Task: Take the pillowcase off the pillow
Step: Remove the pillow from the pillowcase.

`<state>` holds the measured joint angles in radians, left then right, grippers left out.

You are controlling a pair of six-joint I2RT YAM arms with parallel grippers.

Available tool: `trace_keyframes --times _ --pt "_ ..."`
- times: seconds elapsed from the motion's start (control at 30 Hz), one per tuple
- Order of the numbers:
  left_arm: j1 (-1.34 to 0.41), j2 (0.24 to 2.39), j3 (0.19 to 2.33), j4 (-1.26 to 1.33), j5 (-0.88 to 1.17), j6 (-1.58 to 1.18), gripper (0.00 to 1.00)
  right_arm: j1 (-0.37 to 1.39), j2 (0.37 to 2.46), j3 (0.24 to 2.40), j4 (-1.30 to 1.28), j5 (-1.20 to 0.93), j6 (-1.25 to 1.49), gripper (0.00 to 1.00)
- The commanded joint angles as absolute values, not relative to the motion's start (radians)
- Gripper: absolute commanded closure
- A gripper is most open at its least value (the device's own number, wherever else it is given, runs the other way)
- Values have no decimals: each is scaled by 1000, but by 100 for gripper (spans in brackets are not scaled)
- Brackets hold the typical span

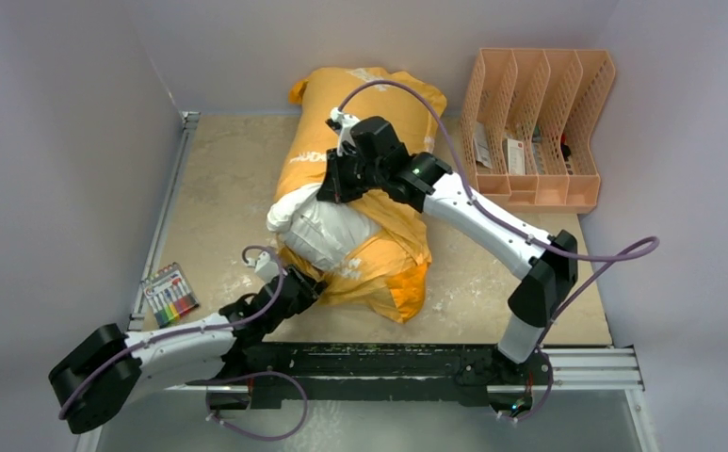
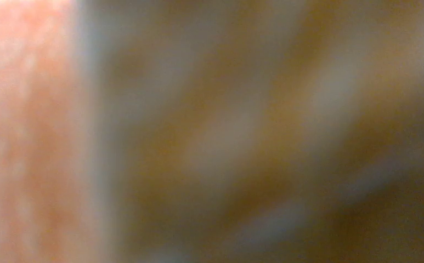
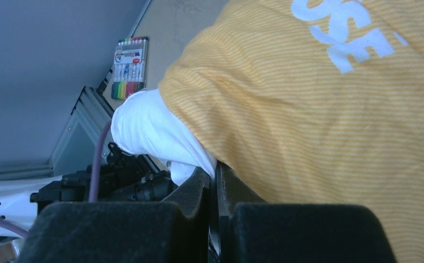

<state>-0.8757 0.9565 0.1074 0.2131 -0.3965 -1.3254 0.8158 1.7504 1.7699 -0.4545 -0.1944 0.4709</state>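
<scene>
The orange-yellow pillowcase (image 1: 379,104) lies from the back wall toward the front, bunched at its near end (image 1: 393,273). The white pillow (image 1: 317,231) bulges out of its left side. My right gripper (image 1: 341,184) sits on top of that bulge. In the right wrist view its jaws (image 3: 216,172) are shut, pinching white pillow fabric (image 3: 149,129) just at the pillowcase's edge (image 3: 308,120). My left gripper (image 1: 309,282) presses into the bunched near-left end, its fingertips hidden by cloth. The left wrist view is only a blur of orange fabric (image 2: 253,137).
A peach desk organiser (image 1: 539,127) stands at the back right, near the right arm's forearm. A pack of coloured markers (image 1: 169,294) lies at the left edge, also seen as the marker pack (image 3: 130,66). Grey walls close in three sides; a metal rail (image 1: 586,363) runs along the front.
</scene>
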Motion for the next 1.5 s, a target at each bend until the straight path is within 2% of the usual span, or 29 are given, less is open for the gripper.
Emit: trace_keyframes --times 0.0,0.07,0.1,0.27,0.4,0.53,0.77,1.0,1.03,1.13,1.33,1.37,1.43,1.47 --pt "-883 815 145 -64 -368 -1283 54 748 1596 1704 -179 -106 462 100" --pt "-883 713 246 -176 -400 -1252 40 747 1571 1602 -173 -111 471 100" --pt "-883 677 295 -230 -416 -1231 36 748 1561 1564 -169 -119 478 100" --pt "-883 592 519 -431 -455 -1159 28 748 1540 1458 -144 -156 512 100" --pt "-883 528 549 -373 -358 -1186 26 748 1538 1435 -141 -184 524 100" --pt "-883 488 530 -299 -351 -1230 24 748 1525 1414 -128 -208 543 100" --pt "-883 668 502 -82 -331 -1259 23 747 1516 1403 -76 -252 556 100" --pt "-883 765 444 50 -421 -1321 23 748 1453 1357 -78 -278 558 100" --pt "-883 767 439 50 -441 -1323 24 749 1444 1351 -84 -279 556 100" --pt "-881 790 429 122 -438 -1285 37 750 1419 1337 -95 -322 550 100" --pt "-876 963 550 158 -298 -1168 93 750 1403 1344 -219 -432 472 100" --pt "-876 975 563 161 -292 -1161 100 749 1393 1336 -230 -437 466 100" --pt "-876 983 575 166 -291 -1151 100 749 1370 1323 -254 -427 463 99" --pt "-876 983 580 164 -294 -1148 100 750 1360 1324 -277 -403 456 89"
